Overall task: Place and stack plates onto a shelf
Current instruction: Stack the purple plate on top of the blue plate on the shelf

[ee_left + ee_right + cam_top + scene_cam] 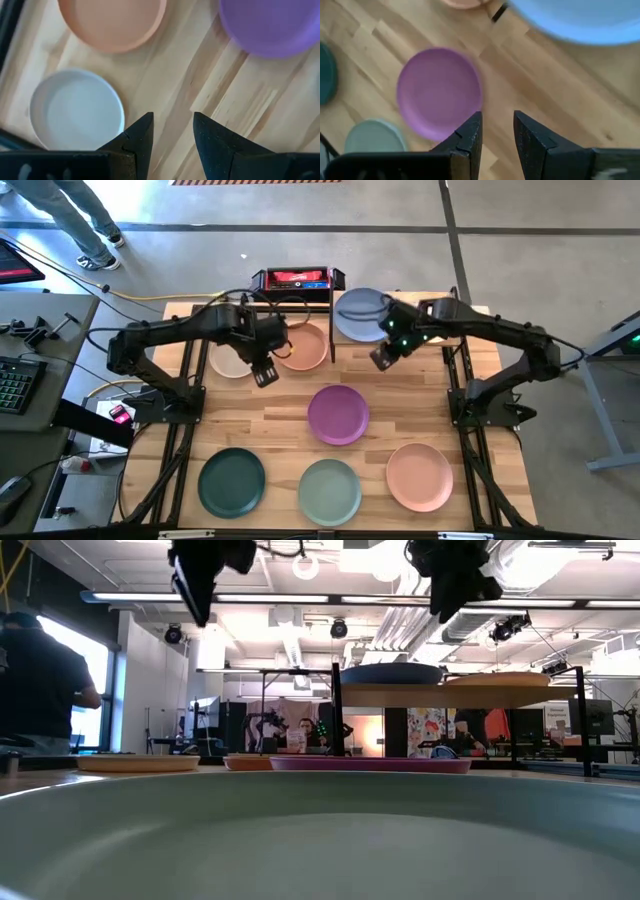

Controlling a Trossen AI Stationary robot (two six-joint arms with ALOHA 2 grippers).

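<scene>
Light wooden planks make the big tabletop (pixel 290 430), which stands on a grey concrete floor, and at its far edge is the small raised light-wood shelf with thin black posts (pixel 350 330). On the shelf lies a round matte blue plate (pixel 362 313), and the low view shows also an orange-tan plate (pixel 497 679) on it beside the blue one. The right gripper (pixel 381 358) hangs in the air just beside the near edge of the blue plate and does not touch it; its two dark fingers (pixel 470 135) are a little apart and hold nothing. The round purple plate (pixel 338 414) lies flat on the table, nearer to the front than this gripper and between both arms. The left gripper (pixel 266 374) is over bare wood, its fingers (pixel 140 137) spread with a clear gap and empty. Just beside it, toward the far edge, lie a salmon plate (pixel 305 346) and a cream plate (pixel 231 360), both flat on the table to the left of the shelf, and none of them touches the gripper. Along the front edge there are three more plates in a row: a dark green plate (pixel 231 482), a sage green plate (pixel 329 490) and a pale pink plate (pixel 419 476), all well apart from both grippers. A person's legs (pixel 70 220) show on the floor behind the table.
</scene>
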